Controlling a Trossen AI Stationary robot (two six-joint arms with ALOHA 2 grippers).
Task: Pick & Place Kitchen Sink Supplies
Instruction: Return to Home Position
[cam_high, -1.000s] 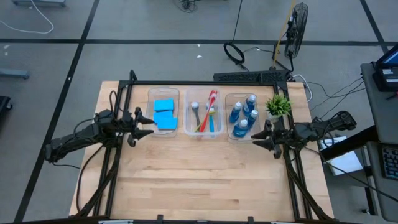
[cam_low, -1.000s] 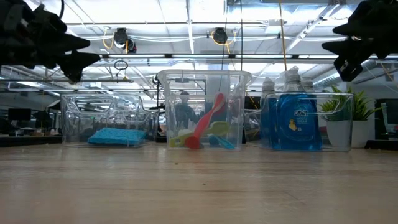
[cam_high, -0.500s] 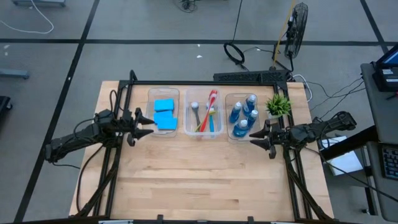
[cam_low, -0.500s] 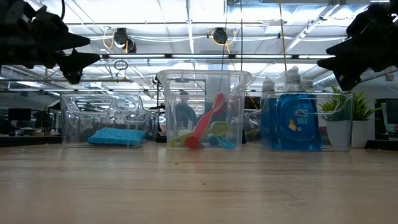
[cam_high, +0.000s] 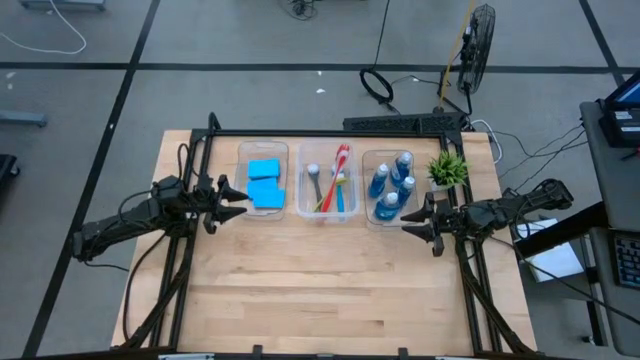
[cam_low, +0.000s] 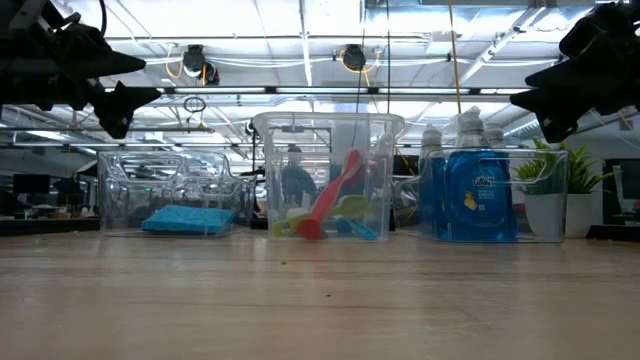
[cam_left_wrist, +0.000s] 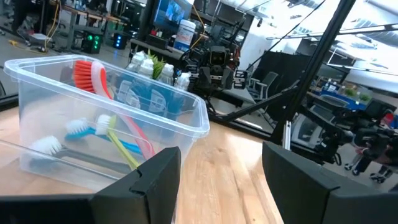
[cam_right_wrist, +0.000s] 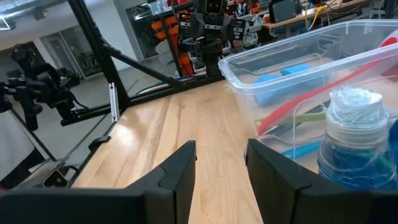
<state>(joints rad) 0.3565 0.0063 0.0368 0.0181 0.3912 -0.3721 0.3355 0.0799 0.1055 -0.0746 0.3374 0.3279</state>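
Observation:
Blue sponges (cam_high: 265, 184) lie flat in the left clear bin. The brushes (cam_high: 333, 186) lean in the middle bin, the red one (cam_left_wrist: 93, 78) with its head below the rim. Blue bottles with grey caps (cam_high: 392, 186) stand upright in the right bin (cam_low: 475, 195). My left gripper (cam_high: 236, 205) hovers open above the table, just left of the sponge bin, fingers pointing right (cam_left_wrist: 221, 180). My right gripper (cam_high: 410, 222) hovers open at the near right corner of the bottle bin, pointing left (cam_right_wrist: 221, 168). Neither holds anything.
Three clear bins (cam_high: 328, 150) stand in a row along the table's far half. A small green potted plant (cam_high: 447, 168) stands right of the bottle bin, close behind my right gripper. Bare wood (cam_high: 320, 290) fills the near half. Black frame rails (cam_high: 190, 260) run along both sides.
My right gripper has moved a little toward the table's left and slightly down, toward the bottle bin, still open. The left arm and the things in the bins have kept still.

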